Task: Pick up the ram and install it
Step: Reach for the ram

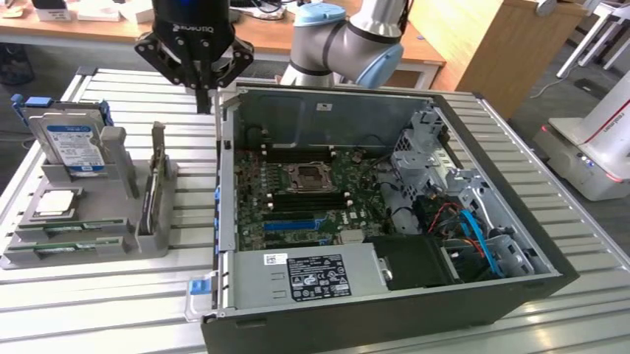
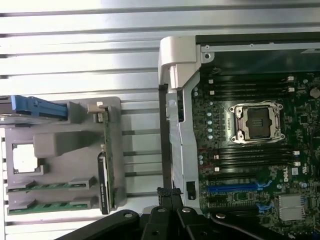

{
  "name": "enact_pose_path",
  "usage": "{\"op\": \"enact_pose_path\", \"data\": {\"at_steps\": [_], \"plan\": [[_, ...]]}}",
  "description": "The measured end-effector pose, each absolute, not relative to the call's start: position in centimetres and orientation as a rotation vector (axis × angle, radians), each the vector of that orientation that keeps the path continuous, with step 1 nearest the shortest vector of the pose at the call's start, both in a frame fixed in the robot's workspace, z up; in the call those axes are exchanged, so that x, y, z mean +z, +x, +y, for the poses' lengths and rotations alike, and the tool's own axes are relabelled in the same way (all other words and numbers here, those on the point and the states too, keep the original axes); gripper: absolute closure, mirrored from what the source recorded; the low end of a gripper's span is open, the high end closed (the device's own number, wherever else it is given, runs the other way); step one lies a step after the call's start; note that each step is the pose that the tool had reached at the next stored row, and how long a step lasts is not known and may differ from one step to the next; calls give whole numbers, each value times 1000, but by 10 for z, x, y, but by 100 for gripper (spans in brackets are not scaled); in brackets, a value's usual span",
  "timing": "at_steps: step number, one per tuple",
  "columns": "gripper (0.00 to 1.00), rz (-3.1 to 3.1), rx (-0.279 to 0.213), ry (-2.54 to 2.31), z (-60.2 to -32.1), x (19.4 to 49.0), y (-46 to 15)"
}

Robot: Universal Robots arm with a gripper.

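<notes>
A: Gripper (image 2: pixel 167 192) first. What is it doing?

B: Fingers pressed together on nothing. In the exterior view it hangs in the upper left, tips pointing down over the slatted table (image 1: pixel 108 295). It sits in the gap between the grey holder (image 1: pixel 162 243) and the computer case (image 1: pixel 325 110), just outside the case wall.

A: And the ram?

B: An expansion card stands on edge in the holder's slot on the side toward the case, left of centre in the exterior view. It is apart from the tips. The two green ram sticks (image 1: pixel 74 228) lie in slots along the holder's lower edge. I can't tell which one is meant.

A: So which step is this?

B: I judge the pickup hasn't begun. Nothing is grasped, and the black memory slots (image 1: pixel 305 198) beside the empty processor socket (image 1: pixel 310 175) look bare.

A: What would a grasp call for?

B: Parting the fingers, lining them up across the thin board and coming down straight. The approach must also clear the hard drive (image 1: pixel 74 144) and the silver processor chip (image 1: pixel 57 203).
</notes>
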State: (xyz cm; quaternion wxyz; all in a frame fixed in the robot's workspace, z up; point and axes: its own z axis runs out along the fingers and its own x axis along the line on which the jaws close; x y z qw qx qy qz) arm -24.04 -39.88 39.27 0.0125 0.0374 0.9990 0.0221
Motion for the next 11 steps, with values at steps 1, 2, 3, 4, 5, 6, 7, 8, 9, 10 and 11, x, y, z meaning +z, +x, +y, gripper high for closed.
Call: {"op": "enact_pose_path", "data": {"at_steps": [1,2,3,4,5,6,7,8,9,10,11], "plan": [[89,3114,69,117,-399,393,-243],[89,3114,69,117,-399,393,-246],[89,3114,69,116,-399,393,-250],[89,3114,69,117,-399,393,-253],[89,3114,69,117,-399,393,-256],[89,3114,69,117,-399,393,-259],[89,3114,69,117,-399,392,-262],[89,3114,69,117,-399,392,-265],[89,3114,69,117,-399,392,-267],[89,3114,69,116,-399,392,-270],[89,3114,69,116,-399,392,-273]]}}
